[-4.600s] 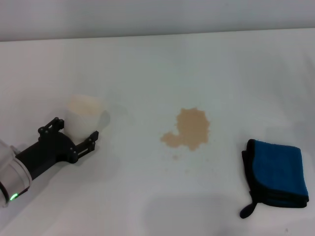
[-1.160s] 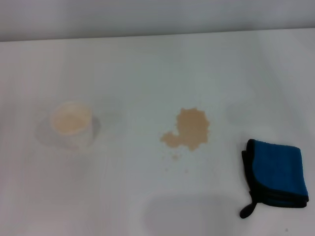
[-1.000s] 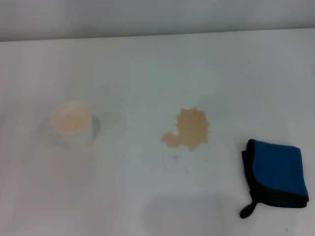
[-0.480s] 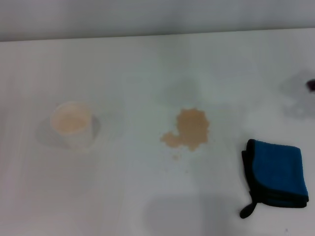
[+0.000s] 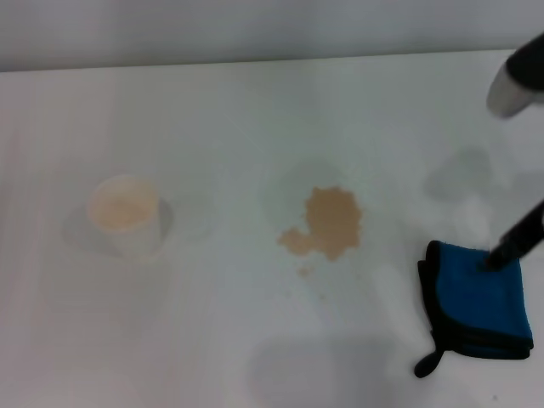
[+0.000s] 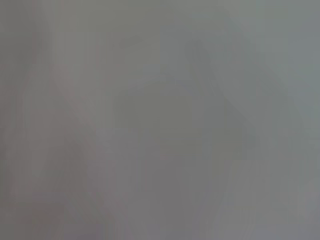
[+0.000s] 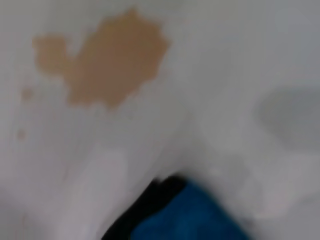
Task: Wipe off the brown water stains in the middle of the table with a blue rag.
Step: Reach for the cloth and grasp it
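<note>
White table (image 5: 255, 110) with brown water stains (image 5: 327, 223) at centre, still unwiped; right gripper (image 5: 510, 246), absent half a second ago, now reaching onto folded blue rag (image 5: 476, 293) at right, finger opening impossible to tell; pickup likely next

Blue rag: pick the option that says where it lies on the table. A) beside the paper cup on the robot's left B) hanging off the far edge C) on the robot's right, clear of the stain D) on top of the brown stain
C: the blue rag lies flat on the robot's right, with bare table between it and the brown stain.
</note>
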Robot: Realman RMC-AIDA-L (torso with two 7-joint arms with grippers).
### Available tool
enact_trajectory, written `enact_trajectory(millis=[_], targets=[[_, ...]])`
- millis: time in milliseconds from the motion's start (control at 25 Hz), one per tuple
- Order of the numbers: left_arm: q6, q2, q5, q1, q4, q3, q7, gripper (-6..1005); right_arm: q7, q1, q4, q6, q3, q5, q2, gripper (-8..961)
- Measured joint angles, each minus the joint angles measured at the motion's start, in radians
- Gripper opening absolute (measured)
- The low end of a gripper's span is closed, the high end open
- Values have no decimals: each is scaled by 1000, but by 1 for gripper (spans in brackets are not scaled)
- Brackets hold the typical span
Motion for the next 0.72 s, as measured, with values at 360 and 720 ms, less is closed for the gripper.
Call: enact_trajectory(millis=[360,720], targets=[[12,-4,0,-2,-1,0,2,872,29,6,69,-8,-63,-41,0,712],[6,-5,4,-2,-1,0,3,872,11,42,207,-39,-65,-104,-1,691]])
